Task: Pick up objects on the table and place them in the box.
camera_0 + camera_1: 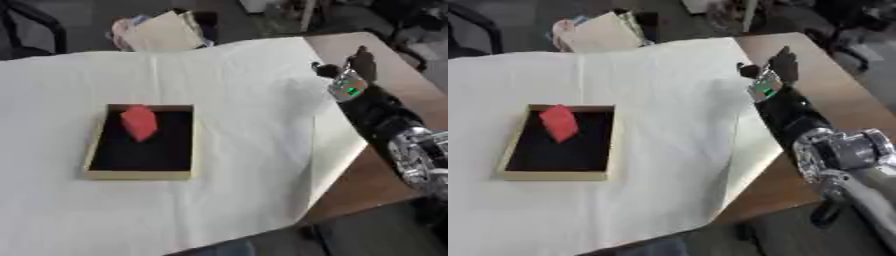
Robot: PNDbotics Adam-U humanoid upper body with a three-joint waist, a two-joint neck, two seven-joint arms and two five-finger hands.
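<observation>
Red object [138, 122] in box [94, 145], right hand [780, 65] well apart

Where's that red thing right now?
The red object lies inside the box, at its far end, left of centre on the white sheet. The right hand is well off to the right.

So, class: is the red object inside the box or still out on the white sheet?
Inside. The red object lies within the box, against its dark floor near the far wall, with the tan rim all round it.
</observation>
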